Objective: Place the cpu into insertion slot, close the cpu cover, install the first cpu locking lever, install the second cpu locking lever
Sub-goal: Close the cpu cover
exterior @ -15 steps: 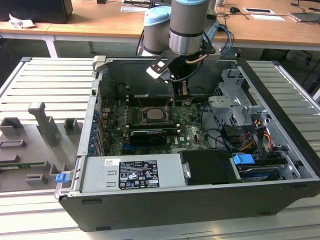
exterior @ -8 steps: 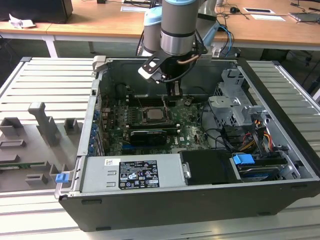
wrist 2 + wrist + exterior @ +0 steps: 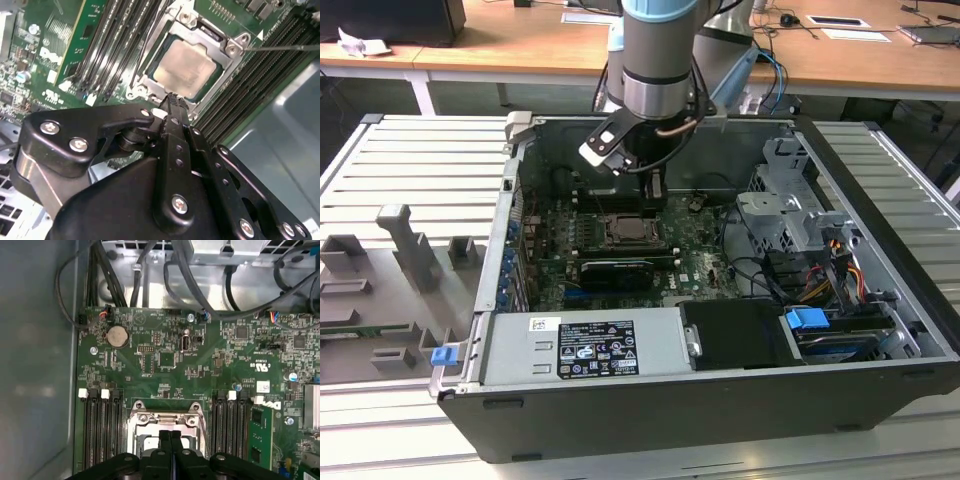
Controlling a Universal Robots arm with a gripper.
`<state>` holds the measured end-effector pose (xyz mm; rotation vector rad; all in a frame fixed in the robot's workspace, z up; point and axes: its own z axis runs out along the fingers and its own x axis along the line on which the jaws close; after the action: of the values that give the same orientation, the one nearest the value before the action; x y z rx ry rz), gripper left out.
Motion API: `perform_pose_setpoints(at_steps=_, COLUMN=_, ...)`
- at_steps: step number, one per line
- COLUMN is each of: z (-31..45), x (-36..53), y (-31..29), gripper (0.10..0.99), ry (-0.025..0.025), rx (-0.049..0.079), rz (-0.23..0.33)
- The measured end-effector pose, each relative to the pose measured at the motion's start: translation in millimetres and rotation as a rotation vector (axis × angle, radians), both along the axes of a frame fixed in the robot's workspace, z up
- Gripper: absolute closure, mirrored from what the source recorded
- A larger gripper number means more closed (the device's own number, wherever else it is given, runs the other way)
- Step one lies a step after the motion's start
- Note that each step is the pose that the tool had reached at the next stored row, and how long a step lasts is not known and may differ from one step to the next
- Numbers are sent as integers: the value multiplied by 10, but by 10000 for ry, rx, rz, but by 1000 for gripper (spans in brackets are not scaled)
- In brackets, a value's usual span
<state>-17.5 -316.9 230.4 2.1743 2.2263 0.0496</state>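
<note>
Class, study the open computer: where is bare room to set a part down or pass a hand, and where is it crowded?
Free: the ribbed table on the exterior view's left, beyond the grey fixtures, beside the case wall; also the ribbed strip at the case's other side. Crowded: the board beneath the gripper, and the drive cage with its cables.

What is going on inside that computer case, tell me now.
A robot arm's gripper, shut and empty, hangs just above the insertion slot on the green motherboard. The cpu already lies in the slot, with the cpu cover framing its metal face. A thin lever rod sticks out sideways beside the socket, apparently unlatched.
</note>
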Motion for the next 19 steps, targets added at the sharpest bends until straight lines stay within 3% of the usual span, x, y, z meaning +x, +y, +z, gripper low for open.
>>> perform_pose_setpoints(at_steps=3, z=-5, x=-18, y=0, gripper=980, ry=25, rx=-2, rz=1)
perform_pose_setpoints(at_steps=11, z=-18, x=-167, y=2, gripper=980, ry=25, rx=1, rz=3)
perform_pose_setpoints(at_steps=19, z=-19, x=-260, y=6, gripper=980, ry=26, rx=1, rz=2)
